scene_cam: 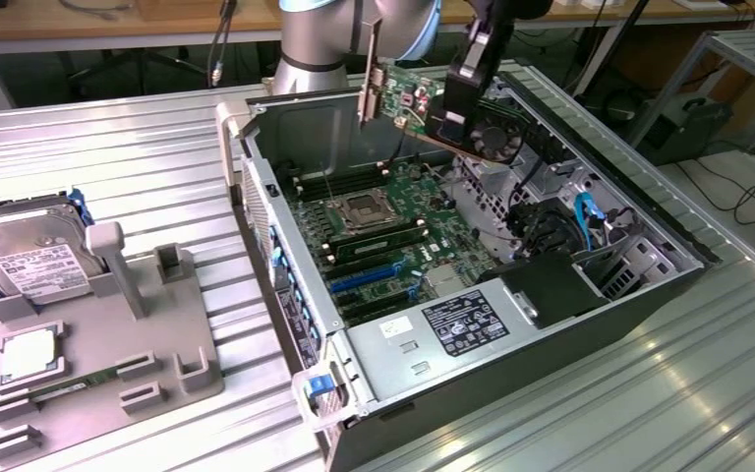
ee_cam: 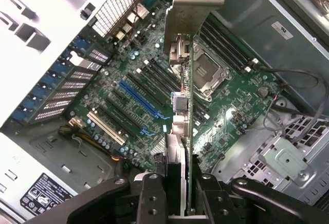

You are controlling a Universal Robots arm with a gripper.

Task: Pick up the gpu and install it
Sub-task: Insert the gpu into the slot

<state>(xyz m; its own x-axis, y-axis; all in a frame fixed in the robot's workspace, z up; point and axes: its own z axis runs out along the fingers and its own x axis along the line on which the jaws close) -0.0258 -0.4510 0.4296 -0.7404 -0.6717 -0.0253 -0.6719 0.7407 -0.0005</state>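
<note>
At the exterior view's left, a hard drive (scene_cam: 30, 261) stands in a grey holder (scene_cam: 154, 334) on the ribbed metal table (scene_cam: 115, 138); its white label carries black print that is too small to read. In the same holder, nearer to the camera, lies a square processor chip (scene_cam: 30, 356). In the middle stands the open computer case (scene_cam: 640, 211) with the green motherboard (scene_cam: 391, 211) inside. Over the far end of this board hangs the gpu (scene_cam: 411, 93), tilted, its silver bracket (scene_cam: 370, 84) toward the exterior view's left and its black fan toward the right, apart from the board and in no slot. The gripper (scene_cam: 459, 103) comes from above and has the card firmly between its jaws. More to the right, the power supply (scene_cam: 404, 344) has a black label (scene_cam: 463, 324) with white print and some marks, not legible. Blue cables (scene_cam: 585, 211) hang at the case's right side. In the wrist view the two black fingers (ee_cam: 152, 198) are closed on both faces of the gpu (ee_cam: 188, 131), which is seen edge-on above the motherboard (ee_cam: 128, 80), just beside a long blue slot (ee_cam: 138, 99). A white sticker (ee_cam: 282, 29) on the case wall has tiny unreadable text.
</note>
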